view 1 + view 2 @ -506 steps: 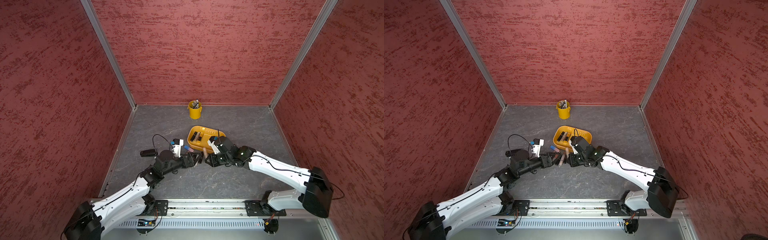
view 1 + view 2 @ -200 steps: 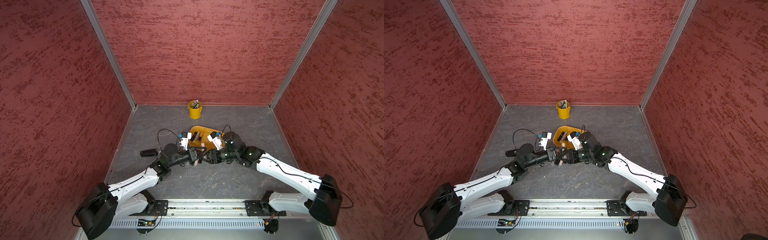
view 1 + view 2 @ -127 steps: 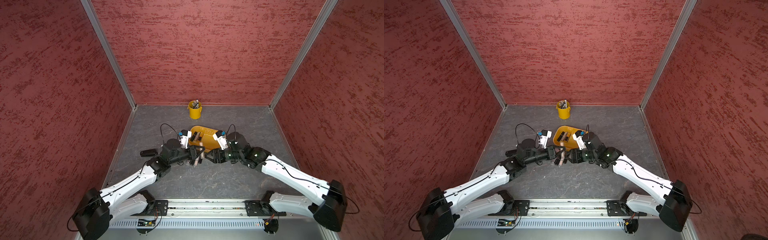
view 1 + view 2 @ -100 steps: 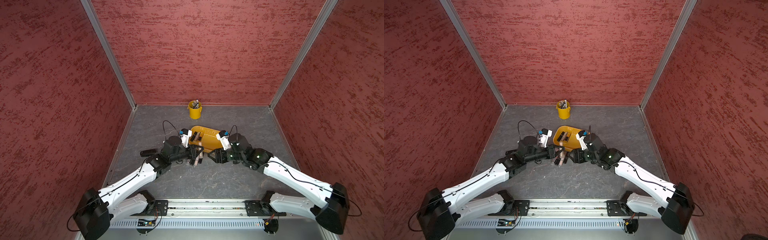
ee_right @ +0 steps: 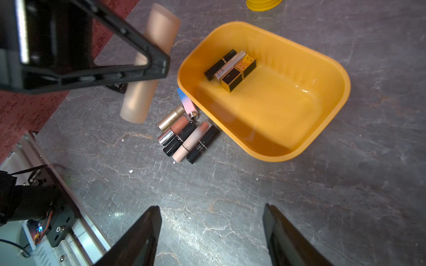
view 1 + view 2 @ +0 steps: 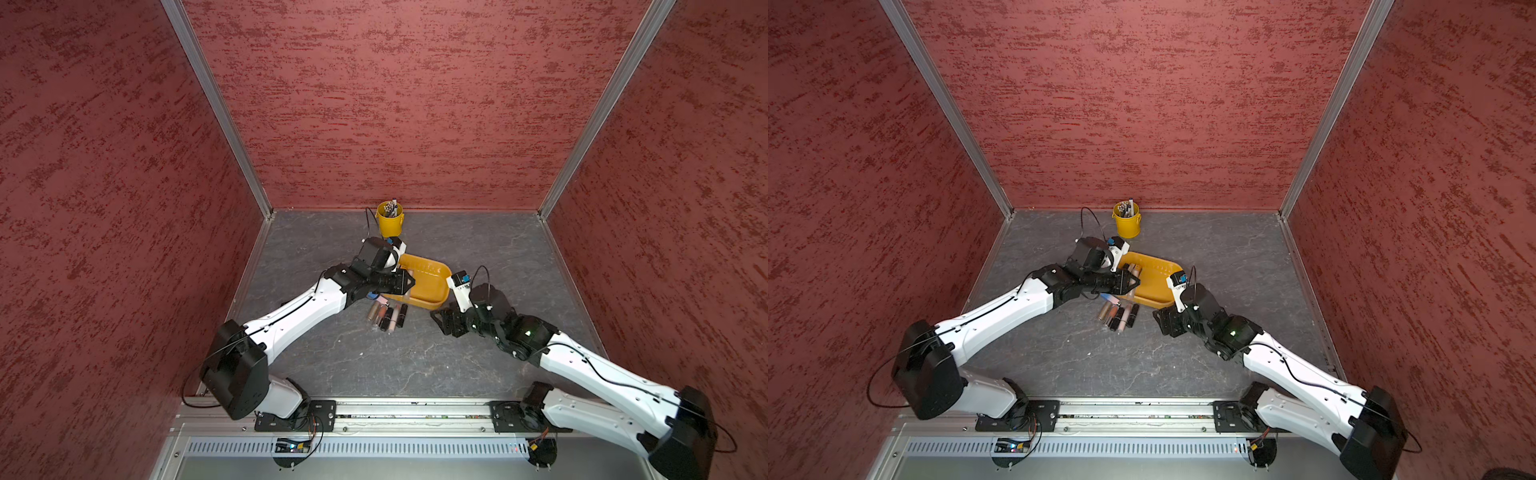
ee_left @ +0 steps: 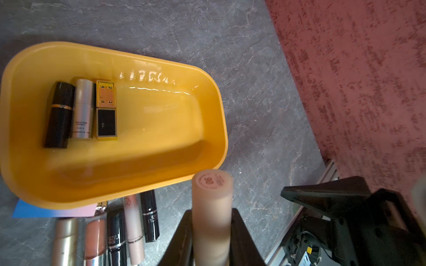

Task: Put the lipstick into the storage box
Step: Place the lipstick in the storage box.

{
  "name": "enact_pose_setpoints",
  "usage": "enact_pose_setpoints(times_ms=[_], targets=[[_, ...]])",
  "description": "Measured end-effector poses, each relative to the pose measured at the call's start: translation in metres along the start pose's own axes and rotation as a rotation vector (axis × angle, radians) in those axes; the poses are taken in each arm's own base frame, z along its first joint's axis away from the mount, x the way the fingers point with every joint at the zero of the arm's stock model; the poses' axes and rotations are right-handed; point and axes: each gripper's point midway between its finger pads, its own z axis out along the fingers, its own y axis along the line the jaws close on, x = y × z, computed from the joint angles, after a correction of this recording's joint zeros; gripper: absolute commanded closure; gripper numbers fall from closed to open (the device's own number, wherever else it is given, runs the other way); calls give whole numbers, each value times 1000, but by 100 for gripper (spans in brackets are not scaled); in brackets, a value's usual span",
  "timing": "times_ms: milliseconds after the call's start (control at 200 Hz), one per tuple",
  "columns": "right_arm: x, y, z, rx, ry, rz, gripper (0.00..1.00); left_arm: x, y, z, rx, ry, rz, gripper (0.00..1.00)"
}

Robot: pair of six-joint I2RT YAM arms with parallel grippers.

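Note:
The storage box (image 6: 436, 270) (image 6: 1163, 266) is a shallow yellow-orange tray in mid-floor. Three lipsticks (image 7: 83, 110) lie side by side at one end of it. My left gripper (image 6: 409, 282) (image 7: 212, 210) is shut on a pale beige lipstick (image 7: 212, 202) (image 5: 136, 101) and holds it in the air over the box's left near rim. Several more lipsticks (image 6: 386, 316) (image 5: 189, 135) lie in a row on the floor against the box's near side. My right gripper (image 6: 442, 322) (image 5: 212, 209) stands open and empty, well above bare floor right of that row.
A small yellow bucket (image 6: 390, 222) (image 6: 1127, 224) of pens stands by the back wall behind the box. A blue-pink lipstick tube lies on the floor beside the box. Red walls enclose the grey floor, and a metal rail (image 6: 374, 411) runs along the front.
The right gripper has opened, let go of the beige lipstick and drawn back to the right. The left gripper has carried the lipstick back and up over the box's rim.

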Motion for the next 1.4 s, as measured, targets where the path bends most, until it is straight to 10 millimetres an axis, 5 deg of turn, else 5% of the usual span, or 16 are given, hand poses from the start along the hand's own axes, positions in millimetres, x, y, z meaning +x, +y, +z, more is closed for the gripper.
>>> enact_pose_setpoints(times_ms=[446,641,1077,1398], targets=[[-17,-15,-16,63,-80,-46,10,-32,16,60,-104,139,110,90],[-24,-19,-26,40,-103,-30,9,-33,26,74,-146,175,117,90],[-31,-29,-16,-124,-20,199,9,-19,57,107,-255,269,114,90],[-52,-21,-22,-282,-49,348,9,-29,65,123,-295,273,123,90]])
